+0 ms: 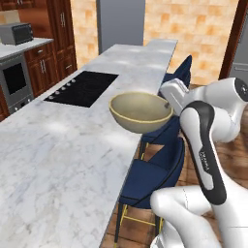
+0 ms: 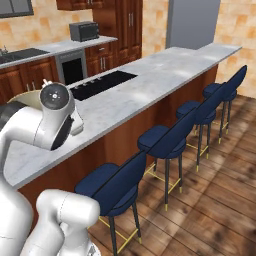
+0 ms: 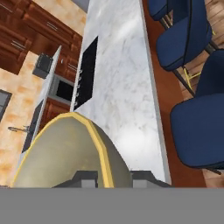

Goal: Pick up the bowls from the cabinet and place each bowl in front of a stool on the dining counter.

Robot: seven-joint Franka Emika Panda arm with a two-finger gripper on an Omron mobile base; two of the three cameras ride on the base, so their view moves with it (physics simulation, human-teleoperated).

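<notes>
A beige-olive bowl (image 1: pixel 140 112) with a thin yellow rim hangs a little above the stool-side edge of the dining counter (image 1: pixel 63 145). My gripper (image 1: pixel 169 104) is shut on its right rim. In the hand view the bowl (image 3: pixel 61 153) lies at the lower left, with the gripper (image 3: pixel 111 177) pinching its yellow rim over the marble counter (image 3: pixel 122 87). In the right base view the arm hides most of the bowl (image 2: pixel 27 97). Navy stools (image 1: pixel 155 174) stand just below the bowl along the counter's edge (image 2: pixel 167 137) (image 3: pixel 197 131).
A black cooktop (image 1: pixel 82 88) is set into the counter beyond the bowl. Reddish-brown cabinets (image 1: pixel 53 29), an oven (image 1: pixel 14 80) and a small toaster oven (image 1: pixel 15 33) line the far wall. Several stools run along the wood floor (image 2: pixel 215 200).
</notes>
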